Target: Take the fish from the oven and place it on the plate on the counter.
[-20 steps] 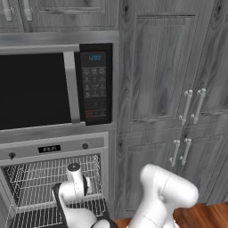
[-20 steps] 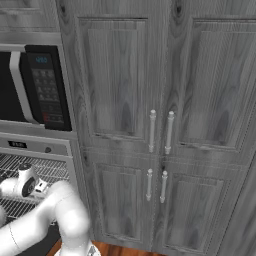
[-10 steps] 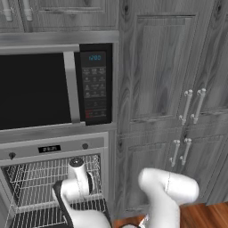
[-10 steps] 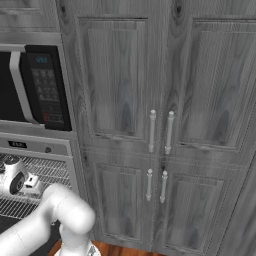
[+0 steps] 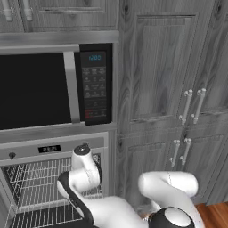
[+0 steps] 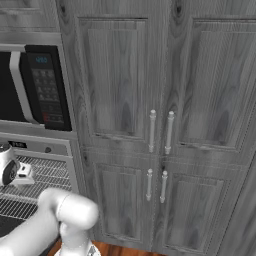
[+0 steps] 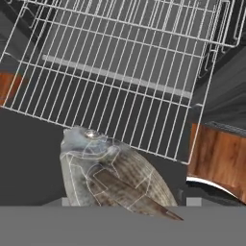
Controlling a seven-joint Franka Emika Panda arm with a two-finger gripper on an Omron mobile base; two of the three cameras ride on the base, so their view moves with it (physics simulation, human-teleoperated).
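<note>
Grey-silver and deep-bodied, the fish (image 7: 113, 175) sits close under the hand camera, just off the near edge of the oven's white wire rack (image 7: 129, 72), apparently in the gripper; whether the fingers clamp it cannot be told. The steel-framed oven (image 5: 53, 178) stands open below the black-doored microwave (image 5: 53, 87).

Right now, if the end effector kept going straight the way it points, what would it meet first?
Most likely the fish, which sits right ahead of the hand camera. Beyond it lies the wire rack of the open oven. How far off either is cannot be told.
</note>
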